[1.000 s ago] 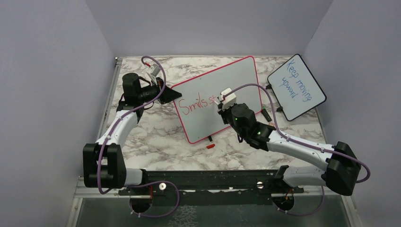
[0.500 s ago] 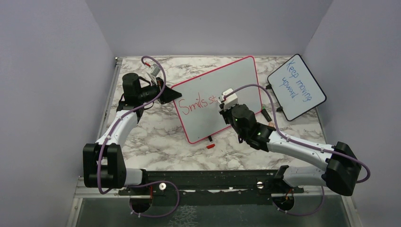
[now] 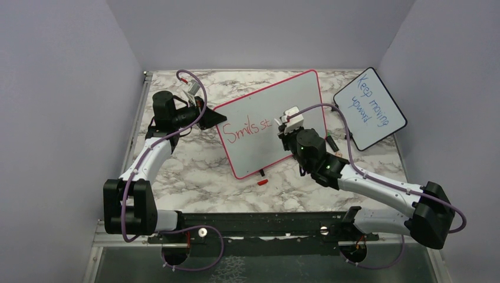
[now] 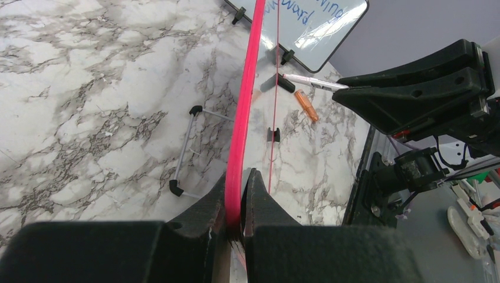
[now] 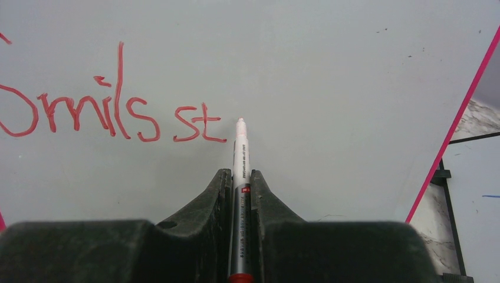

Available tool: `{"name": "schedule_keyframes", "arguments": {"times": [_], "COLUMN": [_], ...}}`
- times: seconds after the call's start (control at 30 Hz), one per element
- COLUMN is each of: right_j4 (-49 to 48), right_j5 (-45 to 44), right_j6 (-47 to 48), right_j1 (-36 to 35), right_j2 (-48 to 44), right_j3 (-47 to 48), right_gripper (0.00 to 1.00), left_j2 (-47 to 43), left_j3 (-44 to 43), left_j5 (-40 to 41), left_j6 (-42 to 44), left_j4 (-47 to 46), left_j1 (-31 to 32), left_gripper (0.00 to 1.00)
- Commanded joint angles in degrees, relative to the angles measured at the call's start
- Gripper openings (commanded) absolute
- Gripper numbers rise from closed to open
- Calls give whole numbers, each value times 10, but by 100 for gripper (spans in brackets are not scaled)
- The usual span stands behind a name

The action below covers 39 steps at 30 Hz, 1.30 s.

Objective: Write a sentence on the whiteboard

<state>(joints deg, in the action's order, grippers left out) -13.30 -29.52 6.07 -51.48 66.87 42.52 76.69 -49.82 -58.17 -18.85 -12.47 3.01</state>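
Marble-patterned tabletop, walled in by plain grey panels, is carrying two boards. In the middle, the whiteboard with the red-pink frame is standing raised off the table at a slant. To its right, close beside it, a smaller black-framed board is showing blue handwriting.

Two arms are reaching in, one to each side of the whiteboard. The left gripper is pinching the board's left edge. From the left wrist view, its two fingers are pressing narrowly on either side of the pink frame. The right gripper is clamping one marker between its fingers, with the pen running straight out toward the white surface.

The sentence is reading only "Smils st" in red so far, across the left half of the board. The marker's tip is sitting just right of the "t"; whether it is touching the surface cannot be told.

Loose on the table, one red cap is lying just below the whiteboard's near edge. The left wrist view is also showing one pen and one orange cap lying side by side between the two boards.
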Motion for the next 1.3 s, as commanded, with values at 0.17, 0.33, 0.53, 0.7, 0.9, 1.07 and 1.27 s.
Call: {"name": "schedule_keyframes", "arguments": {"times": [0.17,0.33,0.53,0.7,0.9,1.07,1.27], "right_j4": [-30,-35,-43,-54,-49,-34,-1], "right_j5": [6,12,11,16,45,59,64], "right_j6": [5,4,6,12,11,7,-1], "right_j1": [10,14,16,17,17,17,17], "right_j2": [19,33,45,47,46,42,31], "right_j3": [11,13,17,19,22,20,16], "right_gripper": [1,1,1,1,1,1,1], "left_j2": [11,10,11,10,11,11,11], "left_j3": [14,15,15,15,15,14,15], "left_j5": [69,68,68,67,68,70,70], "left_j6": [71,70,72,71,71,71,71], "left_j4": [44,44,44,44,44,44,44], "left_j1": [11,11,11,12,13,12,12], "left_gripper": [0,0,0,0,0,0,0]}}
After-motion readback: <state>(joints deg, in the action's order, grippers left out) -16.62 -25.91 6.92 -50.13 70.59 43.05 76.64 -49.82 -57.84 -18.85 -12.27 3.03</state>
